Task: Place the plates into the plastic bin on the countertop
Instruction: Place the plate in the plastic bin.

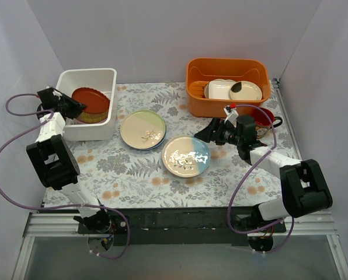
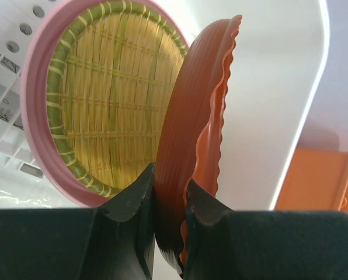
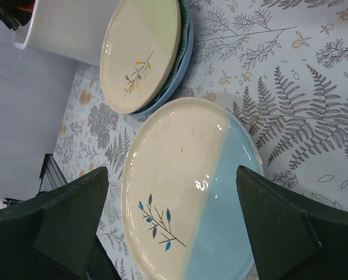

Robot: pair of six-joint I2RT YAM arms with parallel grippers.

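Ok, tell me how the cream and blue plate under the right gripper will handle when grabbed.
The cream and blue plate looks glazed, with bright glare spots, so it is probably slippery. It lies flat on the countertop, so likely only its thin rim offers a pinch. It looks rigid, perhaps breakable if dropped.

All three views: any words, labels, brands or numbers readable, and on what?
No readable text in any view.
On the green plate and the blue plate: sprig drawings only, no letters.
On the bin, orange tub, red plate and countertop: no label or marking shows.
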